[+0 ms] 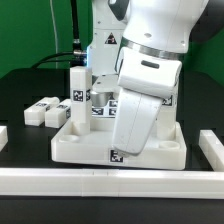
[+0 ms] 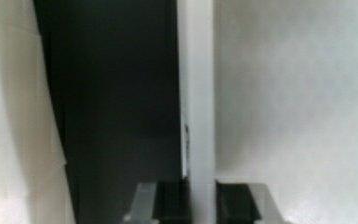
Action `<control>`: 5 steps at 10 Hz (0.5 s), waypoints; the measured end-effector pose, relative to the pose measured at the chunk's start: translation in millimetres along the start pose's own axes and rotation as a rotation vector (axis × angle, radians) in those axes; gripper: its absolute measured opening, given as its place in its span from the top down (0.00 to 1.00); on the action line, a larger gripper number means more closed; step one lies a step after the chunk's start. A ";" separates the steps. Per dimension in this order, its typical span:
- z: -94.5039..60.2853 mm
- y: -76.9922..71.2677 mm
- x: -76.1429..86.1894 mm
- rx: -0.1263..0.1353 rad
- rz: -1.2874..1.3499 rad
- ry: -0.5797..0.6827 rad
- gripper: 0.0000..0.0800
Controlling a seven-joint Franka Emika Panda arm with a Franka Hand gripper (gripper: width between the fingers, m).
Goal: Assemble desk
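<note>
The white desk top point(image 1: 150, 152) lies in the middle of the table, rim up, with a tag on its front wall. One square leg point(image 1: 76, 100) stands upright in its corner at the exterior view's left. Two loose legs point(image 1: 35, 113) point(image 1: 57, 112) lie on the table further left. The arm's hand point(image 1: 140, 105) reaches down into the desk top and hides its own fingers there. In the wrist view my gripper point(image 2: 201, 205) is shut on a thin white wall point(image 2: 197, 150), which looks like the desk top's rim, with one dark finger point(image 2: 160, 203) on each side.
A long white border rail point(image 1: 110, 182) runs along the front, with more rail at the exterior view's right point(image 1: 212, 148) and left point(image 1: 3, 138). A tagged white part point(image 1: 98, 102) shows behind the desk top, next to the arm.
</note>
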State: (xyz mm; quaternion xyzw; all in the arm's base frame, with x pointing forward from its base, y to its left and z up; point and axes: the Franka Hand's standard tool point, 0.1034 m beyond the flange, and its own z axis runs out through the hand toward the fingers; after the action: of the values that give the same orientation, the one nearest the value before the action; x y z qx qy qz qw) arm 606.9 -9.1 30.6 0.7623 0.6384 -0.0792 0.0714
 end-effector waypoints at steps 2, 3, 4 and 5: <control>0.4 0.0 -0.4 0.000 0.002 0.000 0.92; -1.2 3.2 3.9 -0.004 -0.008 0.000 0.92; -3.9 8.5 10.8 -0.007 -0.023 -0.003 0.92; -6.1 15.4 20.6 -0.009 -0.038 -0.005 0.92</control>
State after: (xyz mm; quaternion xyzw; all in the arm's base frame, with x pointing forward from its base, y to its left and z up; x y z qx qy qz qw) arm 625.7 9.4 32.3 0.7495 0.6530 -0.0796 0.0747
